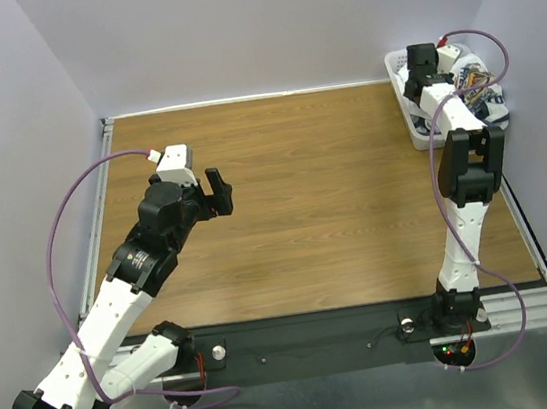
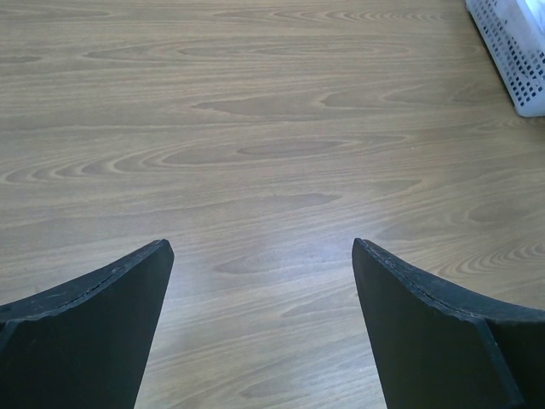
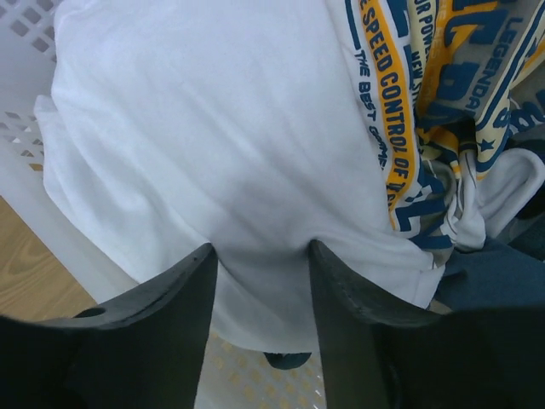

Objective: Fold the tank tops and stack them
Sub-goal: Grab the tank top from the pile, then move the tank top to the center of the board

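Right wrist, item 1: right end effector (image 3: 261, 251) down in white plastic lattice basket (image 3: 21, 128) at far-right table corner. Jaws part-way apart astride a ridge of white tank top w/ navy-orange print (image 3: 196, 128); firm pinch or not, can't tell. Likely a pickup to unload.
Item 2: left end effector (image 2: 261, 247) spread wide, nothing held, hovers over wood-grain table (image 2: 255, 128), prob. kept ready for folding.
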You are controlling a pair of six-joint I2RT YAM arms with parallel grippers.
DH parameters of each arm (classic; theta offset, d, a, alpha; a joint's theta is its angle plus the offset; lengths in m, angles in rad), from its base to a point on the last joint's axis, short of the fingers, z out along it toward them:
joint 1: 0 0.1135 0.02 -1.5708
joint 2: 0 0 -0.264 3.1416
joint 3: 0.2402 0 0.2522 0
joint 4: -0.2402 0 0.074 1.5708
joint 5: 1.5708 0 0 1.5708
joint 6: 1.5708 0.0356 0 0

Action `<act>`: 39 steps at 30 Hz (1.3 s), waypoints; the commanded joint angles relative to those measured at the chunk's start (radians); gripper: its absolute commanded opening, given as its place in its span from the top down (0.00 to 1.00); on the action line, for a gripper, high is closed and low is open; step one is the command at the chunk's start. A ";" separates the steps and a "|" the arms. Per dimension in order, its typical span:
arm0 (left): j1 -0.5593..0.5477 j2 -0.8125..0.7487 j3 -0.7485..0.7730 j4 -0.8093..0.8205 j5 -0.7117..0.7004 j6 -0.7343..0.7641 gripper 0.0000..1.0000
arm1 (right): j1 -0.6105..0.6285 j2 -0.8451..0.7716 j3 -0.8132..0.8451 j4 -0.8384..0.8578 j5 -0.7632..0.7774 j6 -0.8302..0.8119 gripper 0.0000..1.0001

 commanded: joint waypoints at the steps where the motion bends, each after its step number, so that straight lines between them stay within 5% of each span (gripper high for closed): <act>1: 0.006 -0.014 -0.006 0.037 0.005 0.004 0.01 | 0.001 -0.003 0.059 0.019 0.043 -0.023 0.54; 9: 0.006 -0.007 -0.008 0.037 0.006 0.002 0.01 | 0.001 -0.040 0.078 0.019 0.030 -0.050 1.00; 26: 0.008 0.004 -0.008 0.040 0.012 0.004 0.01 | 0.001 -0.352 0.277 0.025 -0.048 -0.076 0.99; 39: 0.012 0.001 -0.009 0.038 0.006 0.002 0.01 | 0.069 -0.510 0.415 0.115 -0.440 -0.082 1.00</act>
